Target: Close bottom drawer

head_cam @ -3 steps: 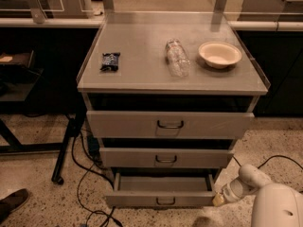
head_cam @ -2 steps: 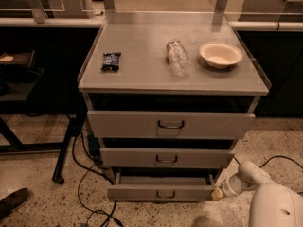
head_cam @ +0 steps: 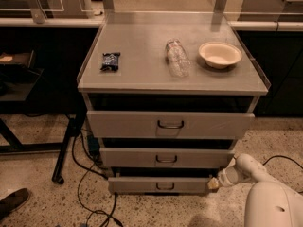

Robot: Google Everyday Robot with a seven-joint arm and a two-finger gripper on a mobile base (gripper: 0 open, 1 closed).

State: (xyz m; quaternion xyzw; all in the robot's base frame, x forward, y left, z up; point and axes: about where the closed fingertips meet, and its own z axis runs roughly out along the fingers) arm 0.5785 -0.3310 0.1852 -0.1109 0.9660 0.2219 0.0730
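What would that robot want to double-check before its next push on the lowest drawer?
1. Bottom drawer fully shut: not ok; a dark gap shows above its front.
2. Gripper at the drawer: ok; it sits by the right end of the front.
3. Gripper touching the front: cannot tell.
4. Floor cables out of the way: cannot tell; one runs close to the drawer's left corner.
5. Bottle on top steady: ok; it lies on its side, away from the edges.
6. Shoe clear: ok; far left of the cabinet.
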